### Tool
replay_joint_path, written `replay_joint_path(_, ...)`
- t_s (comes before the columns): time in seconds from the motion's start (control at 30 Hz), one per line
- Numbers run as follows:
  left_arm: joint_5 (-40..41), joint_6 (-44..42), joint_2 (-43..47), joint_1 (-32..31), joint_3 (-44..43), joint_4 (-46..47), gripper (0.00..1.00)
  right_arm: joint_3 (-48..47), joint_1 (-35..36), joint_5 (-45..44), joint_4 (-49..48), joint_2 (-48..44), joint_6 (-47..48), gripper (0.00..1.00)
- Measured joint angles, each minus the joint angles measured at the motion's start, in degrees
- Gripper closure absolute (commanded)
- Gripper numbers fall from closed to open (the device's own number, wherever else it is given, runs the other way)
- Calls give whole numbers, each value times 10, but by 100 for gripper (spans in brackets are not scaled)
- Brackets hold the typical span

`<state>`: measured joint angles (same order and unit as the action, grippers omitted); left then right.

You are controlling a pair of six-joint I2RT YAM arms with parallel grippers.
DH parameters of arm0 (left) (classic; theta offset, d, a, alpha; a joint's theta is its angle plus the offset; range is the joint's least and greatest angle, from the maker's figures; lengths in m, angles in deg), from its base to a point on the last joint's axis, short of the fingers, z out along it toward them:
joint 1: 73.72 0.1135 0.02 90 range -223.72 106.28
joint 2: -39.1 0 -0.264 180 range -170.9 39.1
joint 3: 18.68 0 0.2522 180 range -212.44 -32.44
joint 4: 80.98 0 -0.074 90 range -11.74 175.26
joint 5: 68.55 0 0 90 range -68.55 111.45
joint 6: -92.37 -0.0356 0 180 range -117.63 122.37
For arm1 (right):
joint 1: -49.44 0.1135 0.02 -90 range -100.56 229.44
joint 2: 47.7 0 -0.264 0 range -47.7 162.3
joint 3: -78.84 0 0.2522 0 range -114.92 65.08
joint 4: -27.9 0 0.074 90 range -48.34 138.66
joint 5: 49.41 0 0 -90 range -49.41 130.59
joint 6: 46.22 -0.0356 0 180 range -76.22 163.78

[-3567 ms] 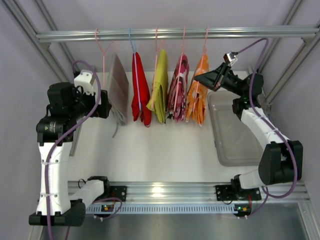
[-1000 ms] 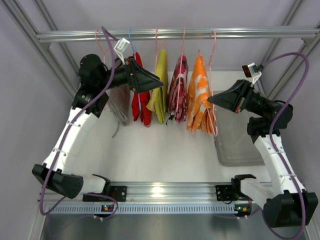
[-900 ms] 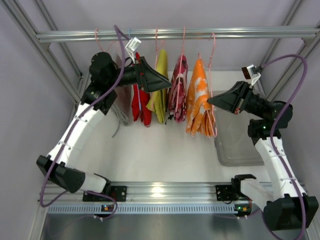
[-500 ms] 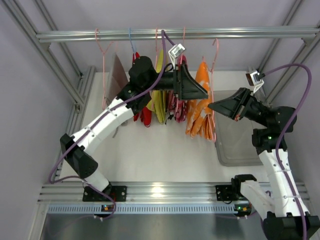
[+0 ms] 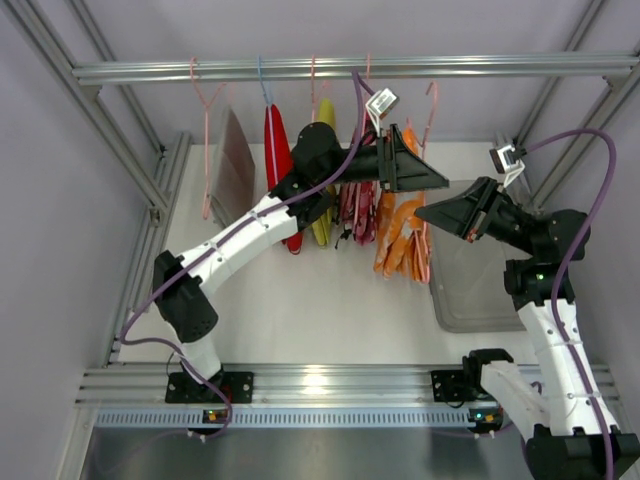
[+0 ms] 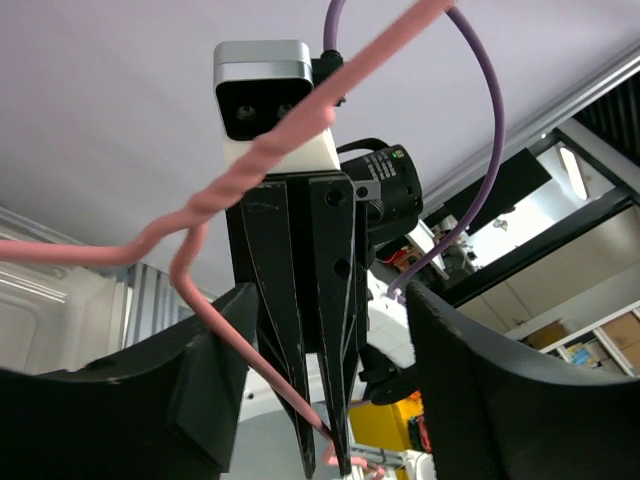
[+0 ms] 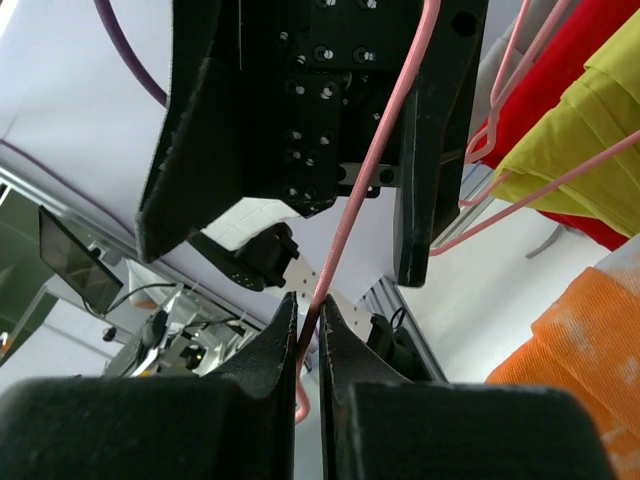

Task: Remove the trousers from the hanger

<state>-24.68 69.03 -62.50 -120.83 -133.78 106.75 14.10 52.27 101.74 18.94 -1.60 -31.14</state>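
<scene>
A white bench (image 5: 300, 300) is enclosed by pale grey walls. One aluminium rail (image 5: 150, 71) is spanned overhead, and one grey tray (image 5: 480, 290) is set near the right fingers (image 7: 265, 370). Five garments (image 5: 276, 140) are counted. One pink hanger wire (image 7: 373, 160) is pinched by the right fingers. The left fingers (image 6: 205, 375) are spread around it. The orange trousers (image 5: 400, 235) are hung just beside both, and the pink camouflage trousers (image 5: 355, 215) beyond them.

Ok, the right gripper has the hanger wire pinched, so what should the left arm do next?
Probably close the left gripper on the hanger wire. Its fingers are open with only the pink hanger wire between them, while the right gripper is shut on that wire, so the hanger looks steadied.
</scene>
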Motion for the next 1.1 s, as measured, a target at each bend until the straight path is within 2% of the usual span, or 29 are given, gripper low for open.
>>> replay_joint_path(0.07,6,10,-9,-5,-9,5,41,0,0,0,0,-1,2,100)
replay_joint_path(0.2,8,25,-17,-7,-17,7,60,9,0,-4,-2,-10,5,100)
replay_joint_path(0.33,8,25,-18,-7,-16,0,67,21,0,-10,-5,-19,10,100)
replay_joint_path(0.53,9,15,-15,-6,-7,-11,62,30,0,-13,-8,-22,13,100)
replay_joint_path(0.63,16,3,-3,-5,7,-28,66,32,0,-12,-6,-22,12,100)
replay_joint_path(0.73,23,-7,8,-2,21,-49,81,34,0,-10,-5,-23,12,100)
replay_joint_path(0.77,25,-9,10,0,23,-54,93,34,0,-10,-5,-23,12,100)
replay_joint_path(0.8,25,-4,11,2,24,-59,100,34,0,-11,-3,-23,14,100)
replay_joint_path(0.83,25,3,13,3,24,-63,100,35,0,-10,2,-23,19,98)
replay_joint_path(0.87,25,4,16,3,24,-68,100,38,0,-10,4,-22,22,92)
replay_joint_path(0.9,27,2,16,4,24,-70,100,38,0,-12,5,-22,30,80)
replay_joint_path(0.93,27,-3,17,5,23,-70,100,38,0,-16,5,-23,39,54)
replay_joint_path(0.97,25,-7,17,6,22,-70,100,37,0,-23,6,-23,49,44)
replay_joint_path(1.03,25,-7,17,10,18,-78,100,31,0,-33,29,-24,92,32)
replay_joint_path(1.1,20,-3,17,13,8,-96,100,14,0,-43,92,-26,156,31)
